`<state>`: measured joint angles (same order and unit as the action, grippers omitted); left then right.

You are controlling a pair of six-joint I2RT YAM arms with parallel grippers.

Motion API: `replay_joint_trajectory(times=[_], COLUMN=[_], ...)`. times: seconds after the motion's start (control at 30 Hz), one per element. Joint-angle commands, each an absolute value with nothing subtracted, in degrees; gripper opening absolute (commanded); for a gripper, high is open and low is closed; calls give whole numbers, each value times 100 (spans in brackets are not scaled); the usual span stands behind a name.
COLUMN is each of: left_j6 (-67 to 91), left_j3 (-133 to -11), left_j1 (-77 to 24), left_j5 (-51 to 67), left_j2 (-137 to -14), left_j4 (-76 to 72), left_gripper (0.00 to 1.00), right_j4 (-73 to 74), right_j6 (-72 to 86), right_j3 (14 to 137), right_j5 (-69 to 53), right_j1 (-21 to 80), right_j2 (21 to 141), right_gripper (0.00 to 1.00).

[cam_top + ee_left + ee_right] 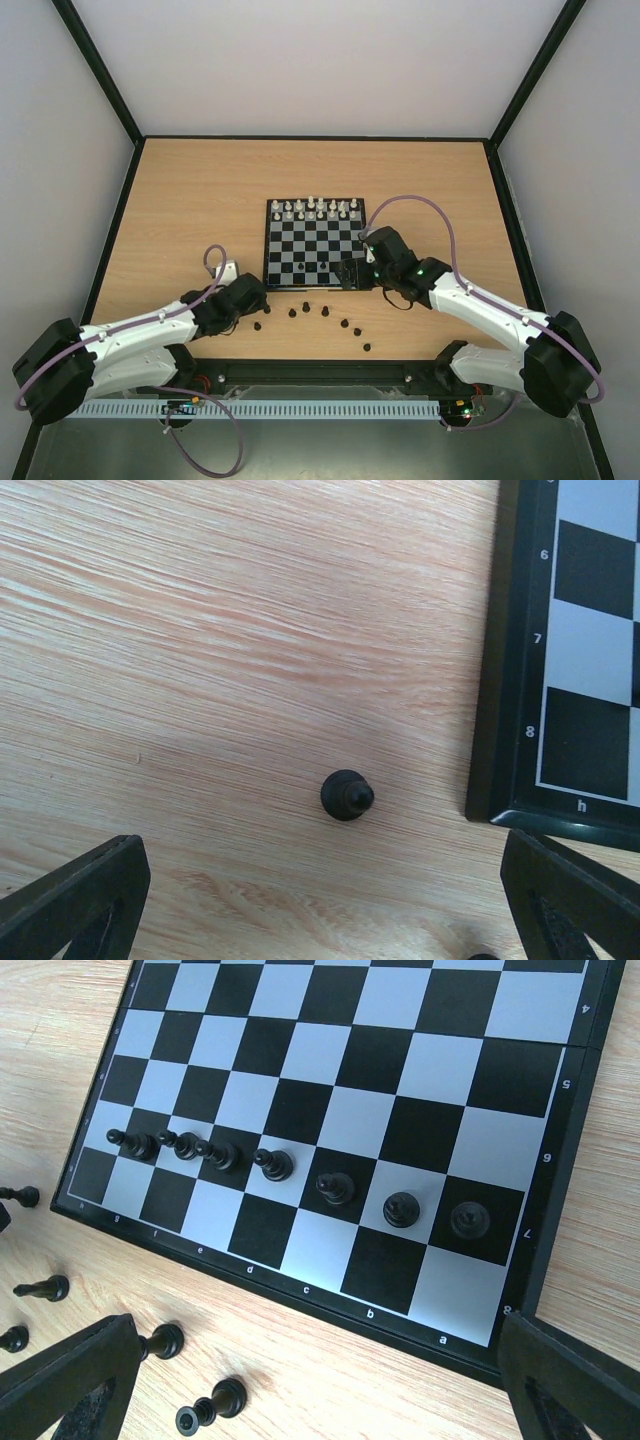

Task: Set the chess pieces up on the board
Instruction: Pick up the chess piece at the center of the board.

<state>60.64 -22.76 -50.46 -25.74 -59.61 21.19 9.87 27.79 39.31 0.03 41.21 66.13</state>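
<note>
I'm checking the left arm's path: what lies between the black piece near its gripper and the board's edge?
Only bare wood. The left wrist view shows the black piece apart from the board, with nothing on the table between them.

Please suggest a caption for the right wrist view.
Seven black pawns line one row of the board; open right gripper above.

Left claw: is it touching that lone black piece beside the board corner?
Apart. Left wrist view: the black piece sits on bare wood ahead of the open left claw, with wood showing between it and both fingers.
</note>
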Motion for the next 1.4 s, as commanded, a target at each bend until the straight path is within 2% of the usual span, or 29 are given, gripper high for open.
replay_joint_trajectory(times=[0.0, 0.3, 0.37, 0.57, 1.0, 1.23, 1.37], left_j6=[6100, 6054, 6005, 5878, 5837, 5710, 5695], left_j3=[-2202, -2408, -2453, -2629, -2746, -2964, -3029], left_j1=[-5076, -5078, -5073, -5072, -5073, -5077, -5078], left_j5=[-2793, -3009, -3013, -2996, -3079, -3081, -3116], left_j2=[-5954, -6302, -6414, -6806, -7280, -7565, -7594], left_j4=[2256, 2190, 2123, 1932, 1784, 1649, 1698], left_gripper=[99, 98, 90, 60, 27, 24, 28], right_j4=[947, 888, 881, 853, 797, 776, 769], right_j6=[2760, 2751, 2751, 2759, 2752, 2751, 2750], right_j3=[3881, 3891, 3886, 3859, 3825, 3806, 3801], right_j5=[55, -13, -13, -53, -198, -240, -246], right_j1=[4093, 4092, 4091, 4091, 4095, 4098, 4104], right_j2=[6667, 6799, 6783, 6777, 6752, 6759, 6768], right_gripper=[99, 99, 99, 100, 99, 99, 99])
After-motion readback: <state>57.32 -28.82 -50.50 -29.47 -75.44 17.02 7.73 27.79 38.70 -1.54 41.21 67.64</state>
